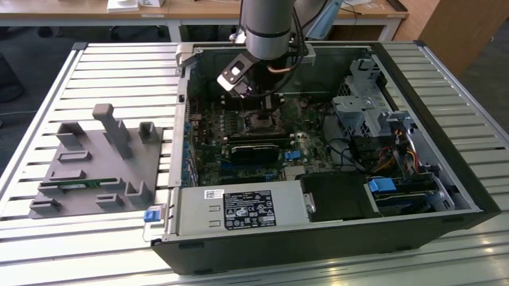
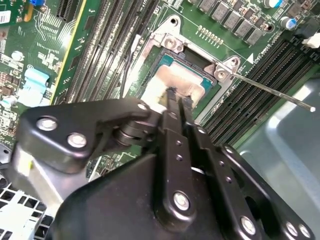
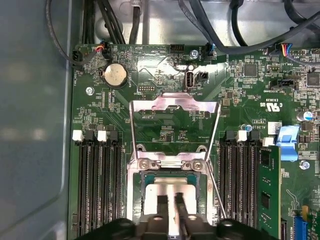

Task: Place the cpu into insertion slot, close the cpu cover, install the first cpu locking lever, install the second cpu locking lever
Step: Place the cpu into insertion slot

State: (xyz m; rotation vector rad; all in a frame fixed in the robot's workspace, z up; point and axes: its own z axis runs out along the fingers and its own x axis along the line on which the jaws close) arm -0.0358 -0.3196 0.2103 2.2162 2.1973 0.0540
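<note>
Gripper (image 3: 170,198): black jointed metal links with bright screw heads. Its two slim fingers are drawn almost together with a thin gap between them and nothing pinched, and their tips hover just over the cpu (image 3: 151,192). The cpu is a flat square with a pale brushed-metal top. It lies seated in the insertion slot (image 3: 172,176), whose dark edge shows around it inside a silvery rim. Past the hinge screws, the cpu cover (image 3: 175,102) is flipped open. It is a thin shiny stamped frame, and green board shows through its square cut-out. In the second wrist view a locking lever (image 2: 275,93), a thin straight steel rod, juts free from the socket corner, not latched. Long black ribbed memory slots (image 3: 95,185) flank the socket on both sides. A round silver coin cell (image 3: 115,75) sits further up the glossy green circuit board (image 3: 240,100). Exterior view: the arm reaches down into an open black computer case (image 1: 318,241) lying on a slatted metal surface (image 1: 119,71). A matte grey moulded fixture (image 1: 95,167) sits at the exterior view's left, well apart from the case.
</note>
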